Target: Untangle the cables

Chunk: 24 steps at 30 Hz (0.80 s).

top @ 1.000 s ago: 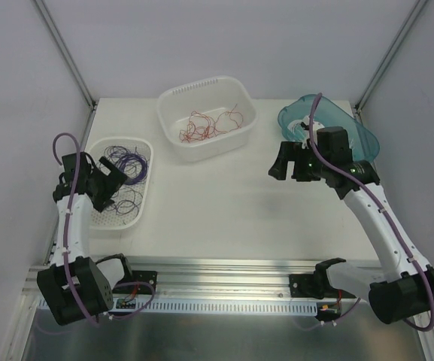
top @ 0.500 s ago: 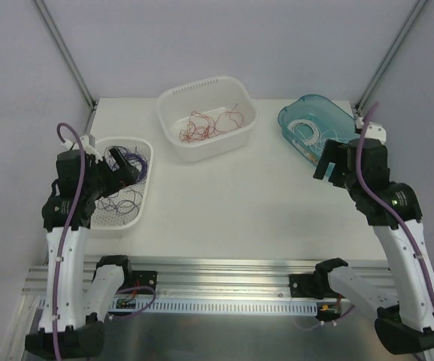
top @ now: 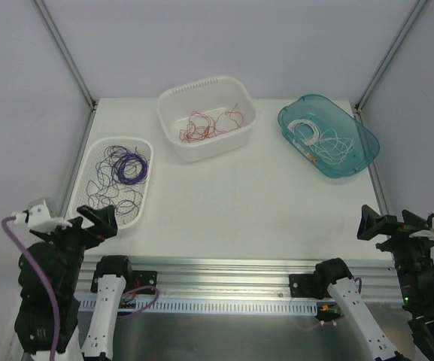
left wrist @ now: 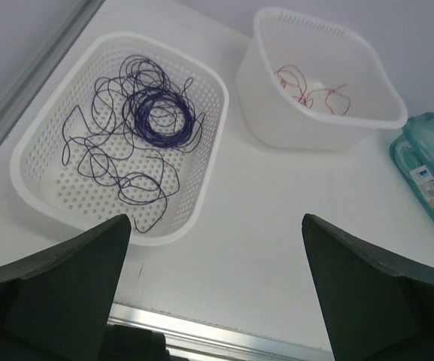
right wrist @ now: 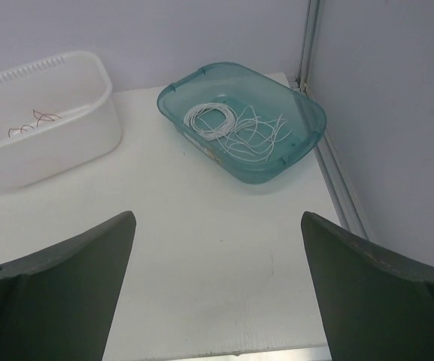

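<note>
The purple cables [top: 122,169] lie in a flat perforated white basket [top: 143,197] at the left, also in the left wrist view [left wrist: 153,120]. The red cables [top: 205,126] lie in a deep white tub [top: 173,143], also in the left wrist view [left wrist: 307,86]. The white cables [top: 322,143] lie in a teal tray [top: 367,154], also in the right wrist view [right wrist: 235,128]. My left gripper [top: 96,218] hangs open and empty over the near left edge. My right gripper [top: 378,226] hangs open and empty over the near right edge.
An aluminium rail [top: 224,289] runs along the table's near edge, with the arm bases on it. Grey walls and slanted frame posts [top: 66,53] close the table at the back and sides. The teal tray stands close to the right post [right wrist: 307,45].
Both arms have pulled back from the containers to the near corners of the table. The left gripper left the purple basket; the right gripper left the teal tray. The cables have not moved.
</note>
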Each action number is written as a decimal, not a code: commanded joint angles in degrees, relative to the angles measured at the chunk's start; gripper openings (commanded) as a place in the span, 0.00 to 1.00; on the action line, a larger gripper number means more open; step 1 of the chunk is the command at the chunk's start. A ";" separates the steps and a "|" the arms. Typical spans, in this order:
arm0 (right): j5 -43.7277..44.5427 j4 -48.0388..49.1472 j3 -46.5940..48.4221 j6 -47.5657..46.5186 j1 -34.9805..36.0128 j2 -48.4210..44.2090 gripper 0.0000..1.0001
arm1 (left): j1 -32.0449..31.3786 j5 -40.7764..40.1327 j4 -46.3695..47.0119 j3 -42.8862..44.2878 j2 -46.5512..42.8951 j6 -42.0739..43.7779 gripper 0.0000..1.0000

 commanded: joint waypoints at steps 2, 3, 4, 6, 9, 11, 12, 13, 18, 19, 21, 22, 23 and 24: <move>-3.23 -4.84 -1.18 -4.50 0.26 -3.39 0.97 | -0.17 -2.22 -2.71 4.18 -7.07 2.71 0.99; -3.75 -5.19 -1.88 -4.59 0.26 -5.23 0.97 | -0.17 -3.27 -3.06 4.53 -8.32 2.97 0.99; -4.02 -5.29 -2.41 -4.76 0.26 -6.03 0.97 | -0.26 -3.97 -3.85 4.97 -9.63 3.06 0.99; -4.20 -6.16 -3.11 -4.94 0.35 -7.44 0.97 | -0.26 -5.64 -4.47 4.98 -13.33 2.28 0.99; -5.69 -7.04 -4.52 -4.94 0.26 -10.07 0.97 | -0.17 -6.35 -5.96 4.10 -18.07 1.40 0.99; -5.69 -7.39 -5.48 -4.24 0.35 -11.92 0.97 | -0.26 -6.62 -7.37 2.96 -20.18 1.39 0.99; -5.69 -7.66 -5.66 -3.89 0.26 -12.36 0.97 | -0.26 -6.88 -8.16 2.52 -20.80 1.31 0.99; -5.69 -7.75 -5.84 -3.62 0.26 -13.06 0.97 | -0.26 -7.49 -8.86 1.56 -21.16 0.87 0.99; -4.47 -8.45 -6.37 -2.75 0.26 -14.65 0.97 | -0.26 -6.97 -11.94 -0.47 -22.39 0.25 0.99; -4.46 -8.54 -6.19 -2.66 0.35 -14.74 0.97 | -0.26 -6.88 -12.20 -0.99 -22.39 0.16 0.99; -5.25 -8.89 -6.19 -2.57 0.26 -14.65 0.97 | -0.26 -6.44 -12.73 -1.96 -22.48 0.16 0.99; -5.86 -8.89 -6.19 -2.48 0.35 -14.65 0.97 | -0.26 -6.27 -12.91 -2.23 -22.65 0.16 0.99; -6.30 -8.98 -6.19 -2.48 0.35 -14.65 0.97 | -0.26 -6.00 -13.17 -2.67 -22.92 0.16 0.99; -7.00 -9.33 -6.19 -2.39 0.26 -14.74 0.97 | -0.26 -6.00 -13.70 -3.28 -23.09 0.07 0.99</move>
